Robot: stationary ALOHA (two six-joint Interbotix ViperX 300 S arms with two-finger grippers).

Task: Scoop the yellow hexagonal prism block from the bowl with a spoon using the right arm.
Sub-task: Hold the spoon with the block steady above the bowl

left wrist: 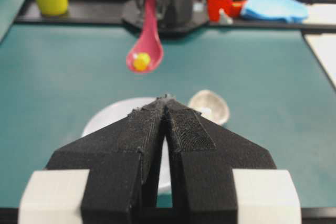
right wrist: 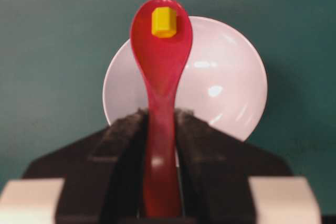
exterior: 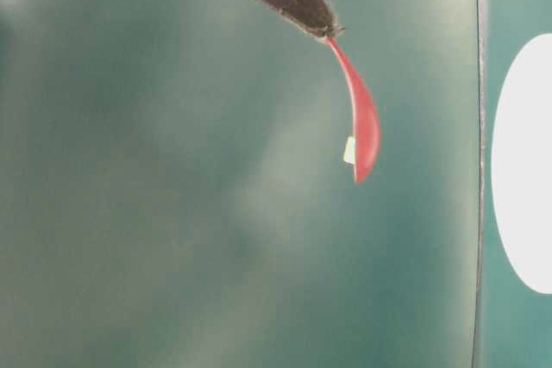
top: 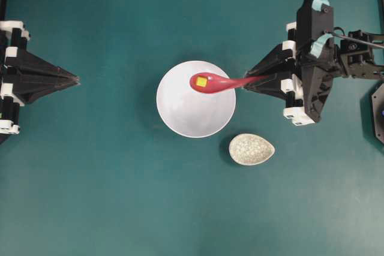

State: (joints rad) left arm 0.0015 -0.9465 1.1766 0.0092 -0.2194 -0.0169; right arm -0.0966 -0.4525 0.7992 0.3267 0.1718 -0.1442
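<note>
Pink-red spoon point(top: 219, 82) clamped by its handle in right gripper point(top: 255, 80), lifted above white bowl point(top: 186, 115). Yellow block point(top: 201, 81) resting in scoop; scooping apparently done. Left gripper point(top: 75, 79) closed, empty.

The table point(top: 90, 178) is plain dark teal. The bowl point(top: 186, 115) is plain white. The spoon point(top: 219, 82) is glossy pink-red, and the block point(top: 202, 81) in its scoop is bright yellow. The spoon rest point(top: 251, 148) is grey-white with a crackled speckle. Both grippers are matte black with white fittings: the right gripper point(top: 247, 83) and the left gripper point(top: 77, 80).
</note>
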